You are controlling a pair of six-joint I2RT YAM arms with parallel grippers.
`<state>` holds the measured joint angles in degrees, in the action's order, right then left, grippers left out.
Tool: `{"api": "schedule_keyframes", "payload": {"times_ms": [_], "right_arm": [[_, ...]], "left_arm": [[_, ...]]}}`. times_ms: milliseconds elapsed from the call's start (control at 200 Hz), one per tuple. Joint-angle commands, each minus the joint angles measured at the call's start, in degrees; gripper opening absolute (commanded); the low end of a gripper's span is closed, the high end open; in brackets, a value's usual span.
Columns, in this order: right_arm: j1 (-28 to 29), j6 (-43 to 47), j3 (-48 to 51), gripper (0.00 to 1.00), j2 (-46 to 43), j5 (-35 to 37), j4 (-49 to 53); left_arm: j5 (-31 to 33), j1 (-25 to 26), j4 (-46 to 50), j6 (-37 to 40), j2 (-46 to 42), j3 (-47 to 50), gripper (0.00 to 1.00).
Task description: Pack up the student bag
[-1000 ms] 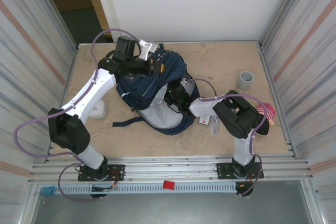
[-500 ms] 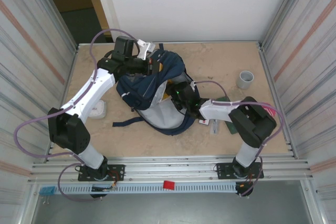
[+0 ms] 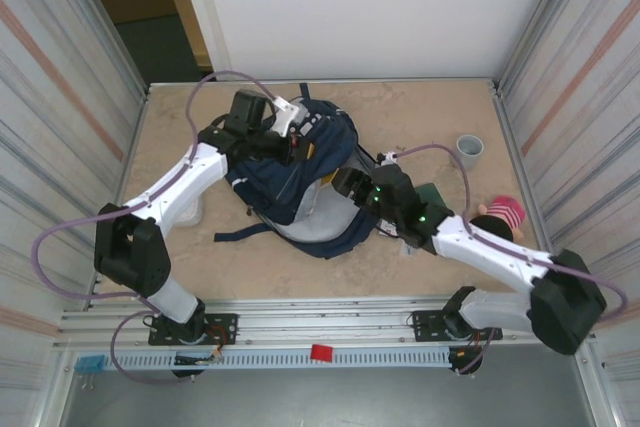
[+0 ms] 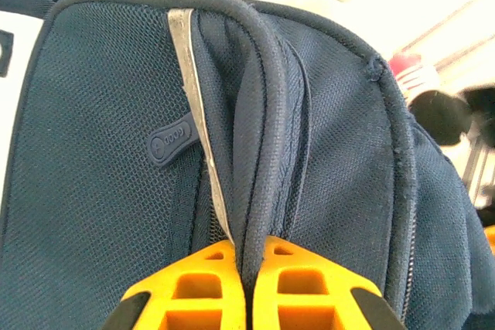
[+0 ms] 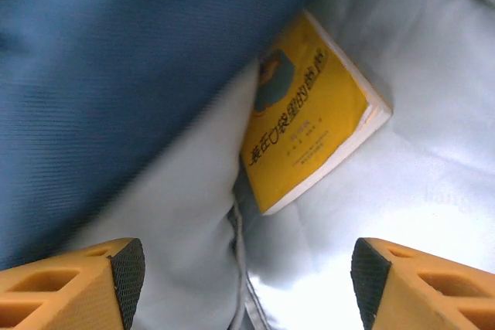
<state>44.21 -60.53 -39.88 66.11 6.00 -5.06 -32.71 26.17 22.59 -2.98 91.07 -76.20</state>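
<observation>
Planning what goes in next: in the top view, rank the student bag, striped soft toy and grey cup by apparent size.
1. student bag, by far the largest.
2. striped soft toy, next.
3. grey cup, smallest, though close to the toy.

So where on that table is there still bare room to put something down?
Bare tabletop lies at the far side between the student bag and the grey cup, and along the near edge. Crowded: right of the bag, with green item and doll.
</observation>
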Motion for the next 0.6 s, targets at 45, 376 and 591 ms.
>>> {"api": "schedule_keyframes", "payload": {"times_ms": [45, 376, 591], "right_arm": [[0.57, 14.06, 4.82, 0.71, -8.94, 1.67, 5.71], [2.02, 30.93, 6.75, 0.71, -20.28, 0.81, 8.26], [7.00, 55.40, -4.33, 0.74, -10.41, -3.40, 20.53]], "left_arm": [[3.03, 2.80, -3.64, 5.99, -0.53, 5.14, 0.00], [3.14, 8.16, -9.03, 1.62, 2.76, 11.15, 0.53], [5.07, 2.32, -9.59, -6.41, -6.63, 15.64, 0.77]]}}
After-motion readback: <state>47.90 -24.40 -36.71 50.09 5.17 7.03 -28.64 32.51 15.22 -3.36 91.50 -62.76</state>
